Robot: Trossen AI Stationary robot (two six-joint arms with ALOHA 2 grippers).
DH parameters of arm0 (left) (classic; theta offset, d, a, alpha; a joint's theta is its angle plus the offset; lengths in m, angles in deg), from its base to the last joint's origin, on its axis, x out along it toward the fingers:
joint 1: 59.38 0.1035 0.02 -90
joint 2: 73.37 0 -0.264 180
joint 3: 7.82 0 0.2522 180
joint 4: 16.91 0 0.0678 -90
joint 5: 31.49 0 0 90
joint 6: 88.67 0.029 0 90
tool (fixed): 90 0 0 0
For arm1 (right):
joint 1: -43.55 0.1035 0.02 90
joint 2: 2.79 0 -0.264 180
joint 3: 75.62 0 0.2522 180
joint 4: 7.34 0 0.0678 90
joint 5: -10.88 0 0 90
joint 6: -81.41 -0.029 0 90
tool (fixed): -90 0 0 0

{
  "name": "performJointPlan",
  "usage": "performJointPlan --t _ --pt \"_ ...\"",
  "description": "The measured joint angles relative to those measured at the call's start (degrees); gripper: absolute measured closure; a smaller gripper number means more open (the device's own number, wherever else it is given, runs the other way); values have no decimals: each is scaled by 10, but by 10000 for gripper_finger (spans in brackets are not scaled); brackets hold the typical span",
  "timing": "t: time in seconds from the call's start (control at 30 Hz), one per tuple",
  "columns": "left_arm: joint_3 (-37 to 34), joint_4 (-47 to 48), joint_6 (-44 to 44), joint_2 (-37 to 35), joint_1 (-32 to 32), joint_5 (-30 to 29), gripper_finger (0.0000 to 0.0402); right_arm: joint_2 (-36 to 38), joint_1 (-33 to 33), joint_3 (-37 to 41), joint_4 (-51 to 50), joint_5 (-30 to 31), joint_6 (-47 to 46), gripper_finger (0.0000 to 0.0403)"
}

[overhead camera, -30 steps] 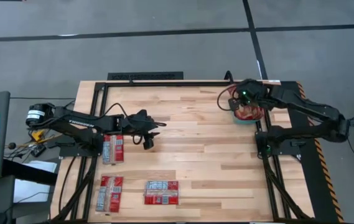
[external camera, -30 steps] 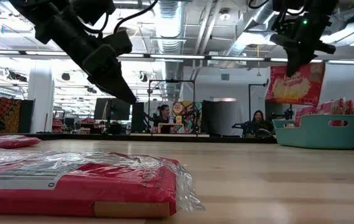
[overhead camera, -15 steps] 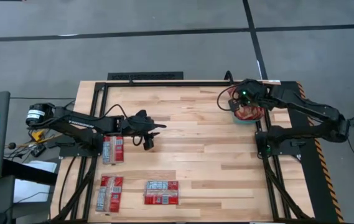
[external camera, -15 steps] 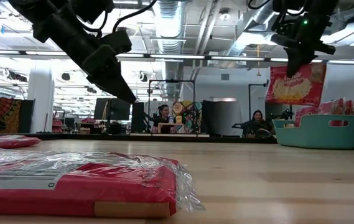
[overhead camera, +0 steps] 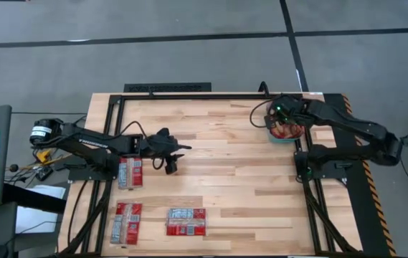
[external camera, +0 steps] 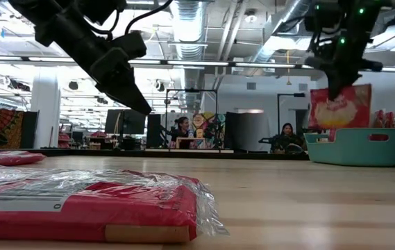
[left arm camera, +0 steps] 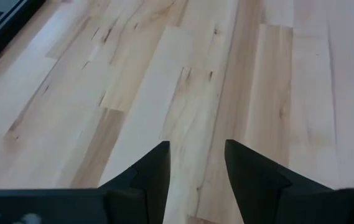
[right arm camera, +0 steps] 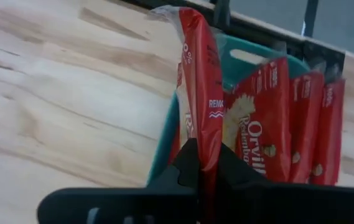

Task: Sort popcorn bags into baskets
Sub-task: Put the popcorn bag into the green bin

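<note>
My right gripper [external camera: 339,92] is shut on a red popcorn bag [external camera: 339,110] with a yellowish picture, above the teal basket [external camera: 355,147] at the table's far right [overhead camera: 287,136]. The bag's lower end sits behind the basket's rim. Several red bags [right arm camera: 265,134] stand upright inside the basket [right arm camera: 163,149]. My left gripper [overhead camera: 171,163] is open and hovers over bare wood [left arm camera: 195,163] left of centre. Three more bags lie flat on the table near its left and near edges [overhead camera: 130,172] [overhead camera: 127,222] [overhead camera: 186,221]. My right gripper pinches the held bag by its upper edge [right arm camera: 203,144] between the two fingers, coming from above and pointing down. The bag hangs upright below the fingers, edge-on in the wrist view. Its lower end dips into the basket beside the standing bags.
A plastic-wrapped red bag [external camera: 79,201] lies close to the low camera, another [external camera: 6,157] farther left. A black frame [overhead camera: 189,95] runs along the table's far edge and sides. The wood between the two arms is bare. People sit in the room behind.
My right gripper has moved down and slightly toward the table's right edge, over the basket. The bag it holds has come down with it, so its lower end now sits behind the basket's rim instead of hanging above it.
</note>
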Motion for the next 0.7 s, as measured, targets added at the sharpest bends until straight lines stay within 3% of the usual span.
performJointPlan --t 0.53,0.7 --pt "0 0 0 0 -7 0 258 -8 -121 84 95 -37 33 384" --pt "0 0 1 0 -7 0 258 -10 -138 101 113 -38 36 365"
